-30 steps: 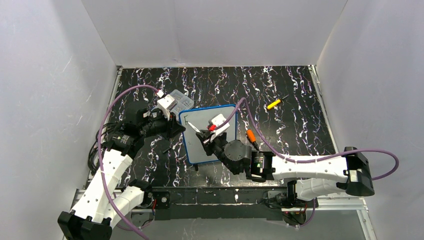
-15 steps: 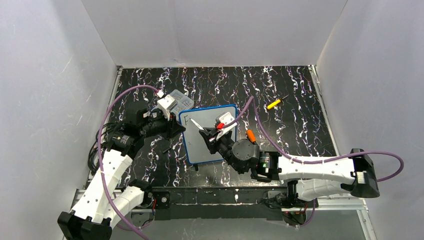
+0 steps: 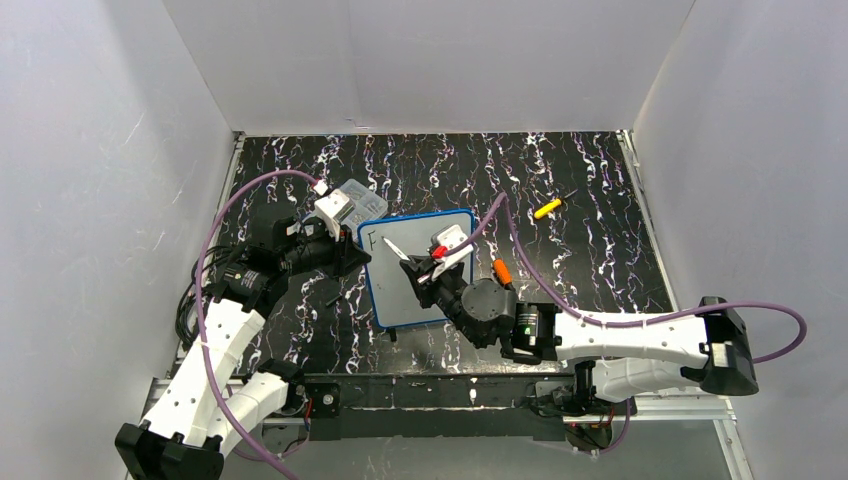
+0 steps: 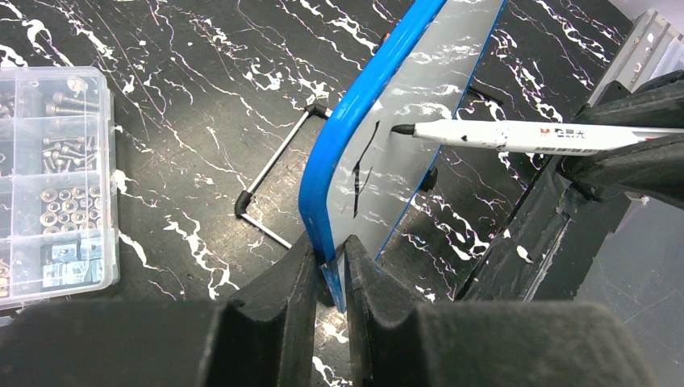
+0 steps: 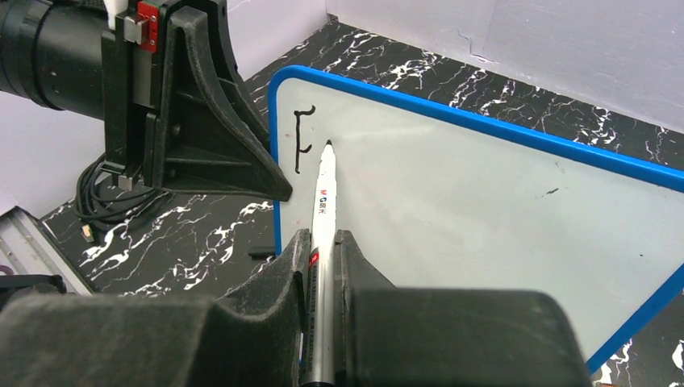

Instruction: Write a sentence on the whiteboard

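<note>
The whiteboard (image 3: 425, 270), white with a blue frame, lies mid-table; it also shows in the left wrist view (image 4: 419, 81) and the right wrist view (image 5: 484, 210). One black letter, an F (image 5: 302, 137), stands at its upper left corner; no other words of the sentence show. My left gripper (image 4: 329, 250) is shut on the board's blue left edge. My right gripper (image 5: 323, 242) is shut on a white marker (image 5: 324, 201), whose black tip sits just right of the F, at or very near the board surface. The marker also shows in the left wrist view (image 4: 516, 135).
A clear compartment box of screws (image 3: 352, 200) sits behind the left gripper, also in the left wrist view (image 4: 48, 177). An orange object (image 3: 501, 270) lies right of the board, a yellow tool (image 3: 546, 208) farther back right. A small black stand part (image 4: 274, 193) lies left of the board.
A second ago the right gripper already had the marker at the board's top left; it has barely moved, and the F now shows. Little moved in the last half second.
</note>
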Controlling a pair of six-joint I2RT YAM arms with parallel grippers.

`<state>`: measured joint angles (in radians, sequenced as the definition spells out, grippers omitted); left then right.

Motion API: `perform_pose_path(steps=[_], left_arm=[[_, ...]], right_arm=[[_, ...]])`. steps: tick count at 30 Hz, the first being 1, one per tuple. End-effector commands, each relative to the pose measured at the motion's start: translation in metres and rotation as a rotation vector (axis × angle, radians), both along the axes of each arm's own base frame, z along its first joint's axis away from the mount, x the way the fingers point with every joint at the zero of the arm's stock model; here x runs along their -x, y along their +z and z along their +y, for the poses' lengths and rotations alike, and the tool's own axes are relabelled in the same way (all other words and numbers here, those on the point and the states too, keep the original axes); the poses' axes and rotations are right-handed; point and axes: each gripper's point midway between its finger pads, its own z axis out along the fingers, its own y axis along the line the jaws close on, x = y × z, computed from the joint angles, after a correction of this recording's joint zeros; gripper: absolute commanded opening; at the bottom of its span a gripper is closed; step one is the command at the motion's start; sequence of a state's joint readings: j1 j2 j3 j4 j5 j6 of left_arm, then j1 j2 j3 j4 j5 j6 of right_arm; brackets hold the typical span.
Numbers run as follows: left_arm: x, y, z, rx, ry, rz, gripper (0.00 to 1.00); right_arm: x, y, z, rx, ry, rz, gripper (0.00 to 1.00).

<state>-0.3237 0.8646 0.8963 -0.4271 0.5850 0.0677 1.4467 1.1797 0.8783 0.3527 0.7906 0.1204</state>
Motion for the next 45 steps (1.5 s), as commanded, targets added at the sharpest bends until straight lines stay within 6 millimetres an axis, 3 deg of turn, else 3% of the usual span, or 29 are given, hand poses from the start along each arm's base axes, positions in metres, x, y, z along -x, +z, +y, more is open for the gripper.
perform_pose_path(steps=[1,10,15,22,31,45], left_arm=[[0.008,-0.017,0.002,-0.039,-0.015,0.04,0.0],[0.008,-0.018,0.002,-0.043,-0.016,0.041,0.0],[0.008,-0.017,0.002,-0.042,-0.017,0.04,0.0],[0.008,-0.017,0.002,-0.041,-0.017,0.038,0.0],[0.009,-0.017,0.002,-0.041,-0.016,0.038,0.0],[0.009,-0.017,0.002,-0.043,-0.02,0.037,0.0]], right_arm=[[-0.006,0.004,-0.003,-0.02,-0.045,-0.002,0.01],[-0.005,0.006,0.005,-0.001,-0.023,-0.03,0.01],[-0.002,-0.008,0.01,0.046,0.007,-0.015,0.01],[-0.003,-0.018,0.0,0.061,-0.019,0.014,0.01],[-0.007,-0.004,-0.011,0.04,-0.056,-0.012,0.01],[-0.01,0.02,-0.008,-0.008,-0.063,-0.068,0.01]])
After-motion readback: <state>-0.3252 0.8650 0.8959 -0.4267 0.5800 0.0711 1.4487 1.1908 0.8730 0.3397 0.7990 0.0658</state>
